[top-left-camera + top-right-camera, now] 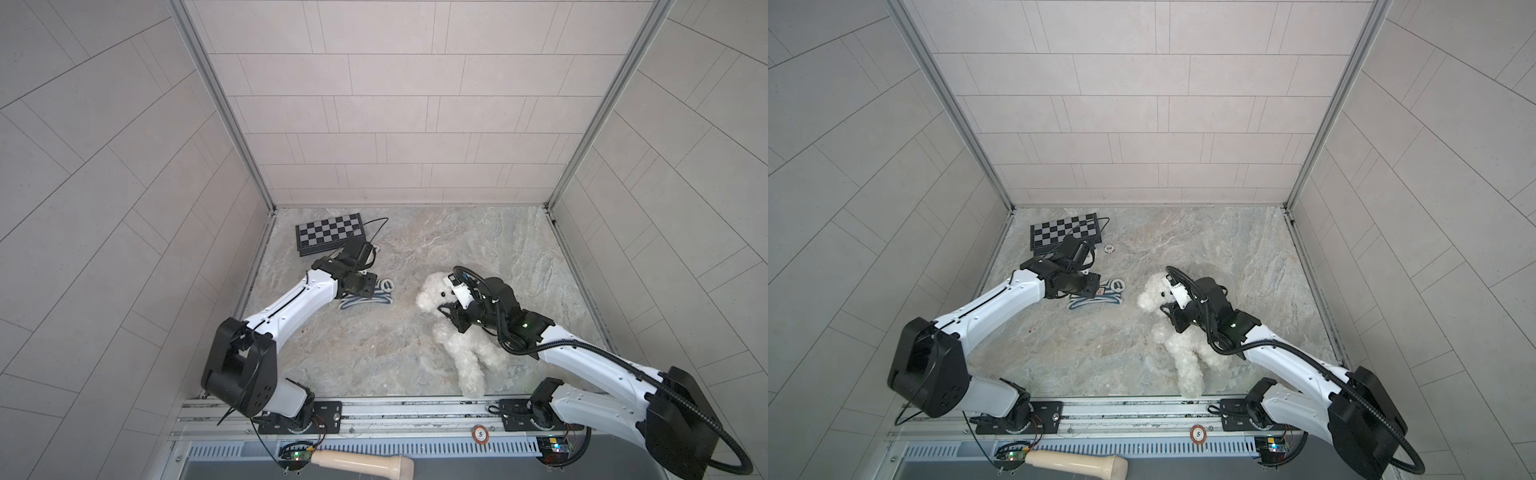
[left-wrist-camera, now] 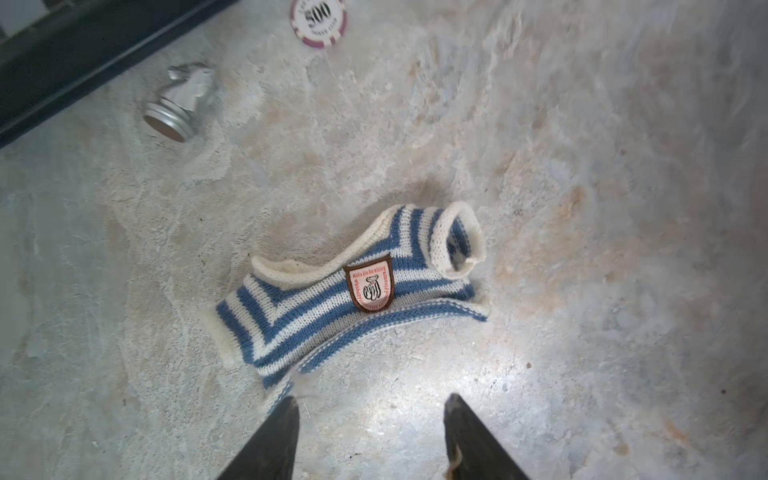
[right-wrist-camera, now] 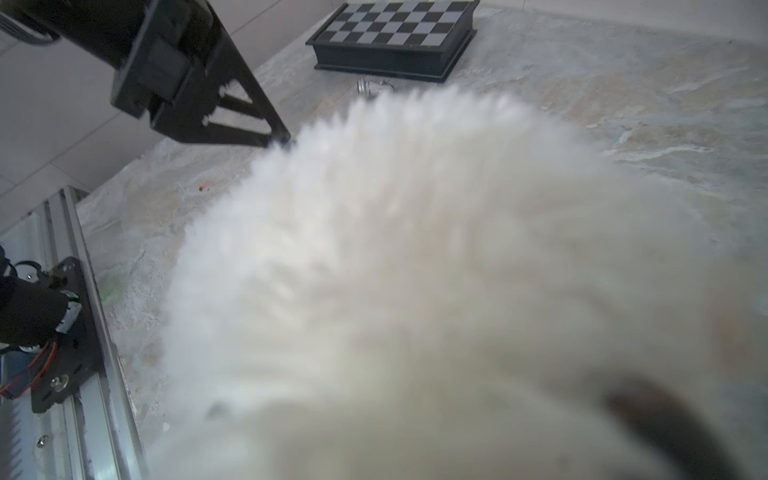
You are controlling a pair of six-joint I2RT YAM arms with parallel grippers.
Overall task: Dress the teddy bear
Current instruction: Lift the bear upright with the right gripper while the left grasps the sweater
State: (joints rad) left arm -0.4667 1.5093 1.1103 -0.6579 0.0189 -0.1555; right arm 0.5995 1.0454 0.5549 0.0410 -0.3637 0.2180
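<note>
The right wrist view is almost filled by blurred white fur, with only one dark finger (image 3: 660, 415) showing as a smear at its edge. In both top views the right gripper (image 1: 445, 313) (image 1: 1166, 312) has its tips sunk in the fur just under the chin, pinching the teddy bear (image 1: 461, 349) (image 1: 1183, 349) (image 3: 415, 270). The right wrist and its cable cover one arm and part of the chest. The left wrist hides most of the left gripper (image 2: 370, 405) from above. The left wrist view shows its fingers spread with bare surface between them, and one tip is just beside the hem of the striped shirt (image 2: 316, 307). Whether it touches cannot be told.

The bear is fluffy and white, with a small dark eye and nose visible. It lies face up toward the right front of the surface (image 1: 374, 353), head toward the middle, legs splayed toward the front edge, one foot reaching it.

The blue-and-white knitted shirt (image 1: 374, 300) (image 1: 1104, 300) has a brown badge and lies crumpled left of the bear, apart from it. A chessboard box (image 1: 328, 232) (image 1: 1065, 232) (image 3: 395, 29) sits near the back left corner. A silver chess knight (image 2: 180, 104) lies on its side beside the box, and a poker chip (image 2: 318, 20) (image 1: 1108, 248) is nearby. Beyond the front edge, another chip (image 1: 480, 434) rests on the rail and a wooden handle (image 1: 361, 461) lies lower down.
</note>
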